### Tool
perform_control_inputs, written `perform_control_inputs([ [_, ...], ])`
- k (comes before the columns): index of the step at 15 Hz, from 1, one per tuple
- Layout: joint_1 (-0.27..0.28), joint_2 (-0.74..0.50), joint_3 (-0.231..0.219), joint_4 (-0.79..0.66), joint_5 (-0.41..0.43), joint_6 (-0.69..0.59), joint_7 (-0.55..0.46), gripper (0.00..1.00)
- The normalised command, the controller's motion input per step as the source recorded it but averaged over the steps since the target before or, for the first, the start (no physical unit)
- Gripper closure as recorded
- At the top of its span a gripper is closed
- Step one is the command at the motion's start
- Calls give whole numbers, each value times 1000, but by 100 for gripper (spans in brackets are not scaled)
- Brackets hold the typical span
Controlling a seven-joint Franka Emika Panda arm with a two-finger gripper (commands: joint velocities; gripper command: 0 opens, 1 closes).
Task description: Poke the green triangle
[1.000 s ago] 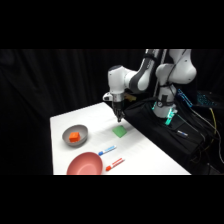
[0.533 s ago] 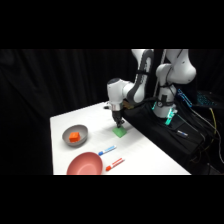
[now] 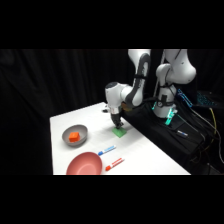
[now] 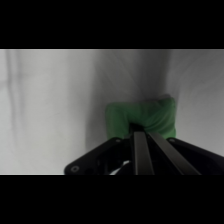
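The gripper stands low at the centre of the side view, its tip right on the green triangle, which lies on the white table just below it. In the wrist view the two fingers lie pressed together, with no gap showing, and their tip meets the green triangle at the lower middle. To the left sits a grey bowl holding an orange-red cube. A pink bowl lies at lower left, two markers beside it.
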Motion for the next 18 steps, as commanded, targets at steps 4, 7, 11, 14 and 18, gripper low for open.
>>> perform_control_inputs([
  [4,52,-616,-103,-188,-225,-339,217,72],
  [7,73,-712,-41,-130,-166,-540,284,58],
  [11,49,-590,25,17,-141,-552,260,15],
  [14,24,-440,46,123,-114,-465,178,0],
  [18,26,-309,39,158,-53,-383,120,0],
])
